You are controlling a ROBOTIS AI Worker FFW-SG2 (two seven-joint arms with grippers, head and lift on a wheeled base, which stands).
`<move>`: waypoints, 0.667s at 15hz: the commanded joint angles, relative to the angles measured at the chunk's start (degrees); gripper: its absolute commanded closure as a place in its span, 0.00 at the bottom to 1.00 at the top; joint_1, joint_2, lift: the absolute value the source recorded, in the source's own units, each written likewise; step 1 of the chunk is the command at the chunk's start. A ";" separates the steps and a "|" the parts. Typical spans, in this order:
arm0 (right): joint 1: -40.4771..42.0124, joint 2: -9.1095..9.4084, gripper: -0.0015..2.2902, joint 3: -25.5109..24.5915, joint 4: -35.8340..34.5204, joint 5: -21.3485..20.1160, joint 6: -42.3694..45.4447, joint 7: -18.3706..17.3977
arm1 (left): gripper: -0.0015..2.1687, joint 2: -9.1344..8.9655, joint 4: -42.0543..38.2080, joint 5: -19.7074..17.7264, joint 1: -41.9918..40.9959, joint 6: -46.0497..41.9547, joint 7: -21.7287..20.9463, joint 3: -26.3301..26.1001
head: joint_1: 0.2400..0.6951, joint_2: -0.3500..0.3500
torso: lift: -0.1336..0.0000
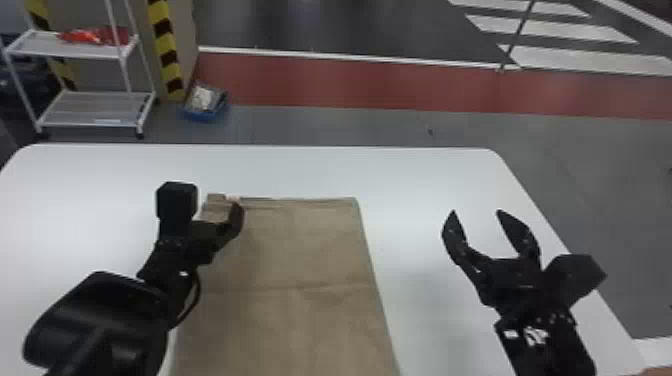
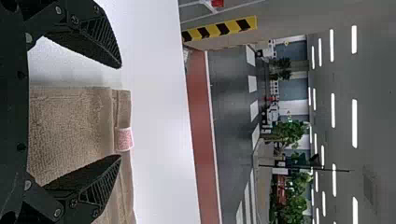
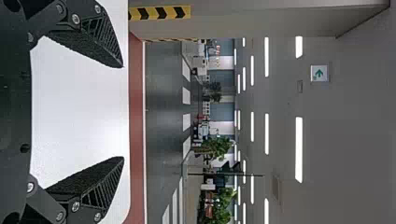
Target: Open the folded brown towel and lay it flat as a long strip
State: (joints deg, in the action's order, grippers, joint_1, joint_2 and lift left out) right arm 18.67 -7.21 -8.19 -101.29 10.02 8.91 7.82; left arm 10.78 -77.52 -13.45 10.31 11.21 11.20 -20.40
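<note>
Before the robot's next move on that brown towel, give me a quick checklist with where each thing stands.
1. Left gripper open: ok.
2. Left gripper by the towel's far left corner: ok.
3. Right gripper open and apart from the towel: ok.
4. Layers even at the far edge: not ok, some jut out at the left corner.
5. Near end flat: cannot tell, it runs past the head view's bottom edge.

L arm point(image 1: 100, 320) angled inward, L gripper point(image 1: 233, 220) w/ fingers apart; R arm point(image 1: 550, 350) out fwd, R gripper point(image 1: 476, 212) likewise, fingers spread wide.
</note>
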 commanded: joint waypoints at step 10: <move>0.23 -0.26 0.09 0.02 -0.05 0.00 0.44 0.00 | 0.19 -0.14 3.51 0.35 1.73 0.00 -0.66 0.19 | 1.00 0.30 | 0.08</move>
State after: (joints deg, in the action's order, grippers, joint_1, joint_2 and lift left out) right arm 18.93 -7.47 -8.25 -101.34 10.04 9.35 7.82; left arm 10.55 -73.97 -13.13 12.09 11.12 10.55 -20.20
